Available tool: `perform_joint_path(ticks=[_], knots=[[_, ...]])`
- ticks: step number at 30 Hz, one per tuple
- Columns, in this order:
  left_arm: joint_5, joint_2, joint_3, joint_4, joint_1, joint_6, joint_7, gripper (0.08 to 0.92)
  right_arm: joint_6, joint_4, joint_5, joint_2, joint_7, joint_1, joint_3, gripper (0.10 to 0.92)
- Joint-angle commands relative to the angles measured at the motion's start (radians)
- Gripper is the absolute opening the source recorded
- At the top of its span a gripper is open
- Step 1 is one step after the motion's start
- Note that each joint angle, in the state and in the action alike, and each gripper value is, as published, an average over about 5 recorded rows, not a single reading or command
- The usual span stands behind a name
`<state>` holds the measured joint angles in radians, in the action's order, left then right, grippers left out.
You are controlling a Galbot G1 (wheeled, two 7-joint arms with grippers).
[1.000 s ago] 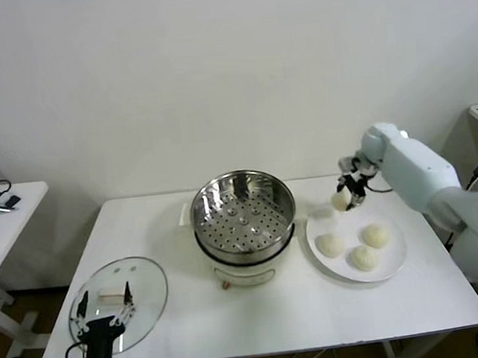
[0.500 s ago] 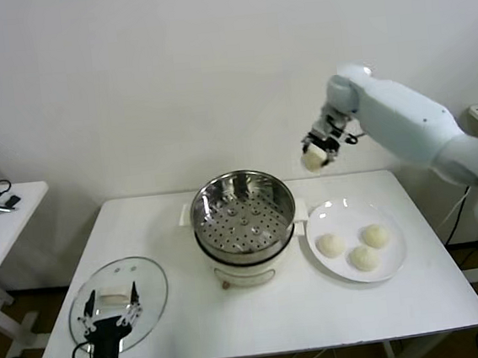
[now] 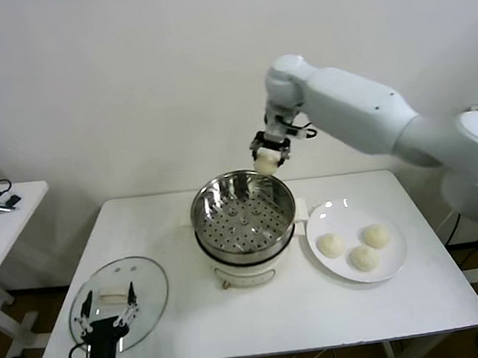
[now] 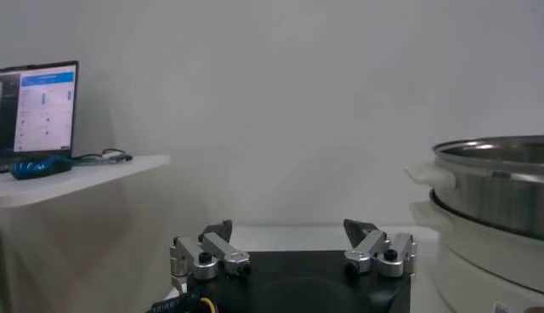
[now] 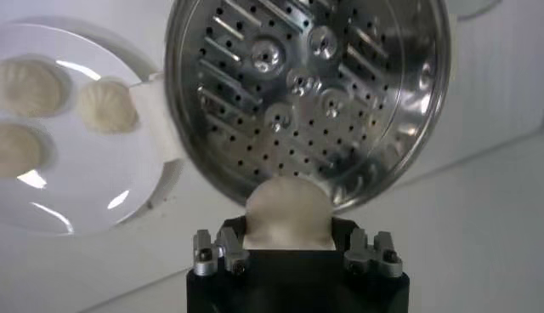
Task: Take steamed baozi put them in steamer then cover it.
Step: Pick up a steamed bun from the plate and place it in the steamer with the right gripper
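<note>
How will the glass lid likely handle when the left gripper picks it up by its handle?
The cover is flat glass with a metal rim, so probably stiff, fairly heavy and breakable if knocked against the steamer. Its white bar handle looks smooth and central; it should hang level but may slip. The left gripper hovers open above it.

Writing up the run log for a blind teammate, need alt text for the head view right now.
The right gripper holds a bun above the far rim of the empty steamer on a white table. Three buns lie on a plate to its right; the left gripper hovers, open, over the glass lid.
</note>
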<state>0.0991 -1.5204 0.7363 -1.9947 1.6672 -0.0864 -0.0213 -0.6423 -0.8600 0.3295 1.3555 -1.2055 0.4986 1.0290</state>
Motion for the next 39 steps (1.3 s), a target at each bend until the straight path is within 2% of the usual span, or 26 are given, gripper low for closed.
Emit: perform_joint_path(ticks=[1, 10, 24, 32, 39], knots=[[0.004, 0.003, 0.0, -0.006, 0.001, 0.003, 0.001, 0.823, -0.067, 0.006, 0.131, 0.094, 0.012, -0.072, -0.013, 0.662], [0.005, 0.0, -0.002, 0.002, -0.004, 0.002, 0.003, 0.823, -0.129, 0.061, 0.363, 0.139, 0.067, -0.191, -0.091, 0.669], [0.027, 0.007, 0.005, 0.004, -0.004, 0.005, 0.001, 0.823, -0.152, 0.119, 0.471, 0.158, 0.112, -0.237, -0.144, 0.681], [0.019, 0.002, 0.009, -0.005, 0.002, 0.008, -0.002, 0.823, -0.142, 0.107, 0.477, 0.15, 0.116, -0.244, -0.168, 0.815], [0.002, 0.001, 0.015, -0.006, 0.009, 0.003, -0.005, 0.823, -0.14, 0.038, 0.4, 0.098, 0.075, -0.193, -0.171, 0.823]])
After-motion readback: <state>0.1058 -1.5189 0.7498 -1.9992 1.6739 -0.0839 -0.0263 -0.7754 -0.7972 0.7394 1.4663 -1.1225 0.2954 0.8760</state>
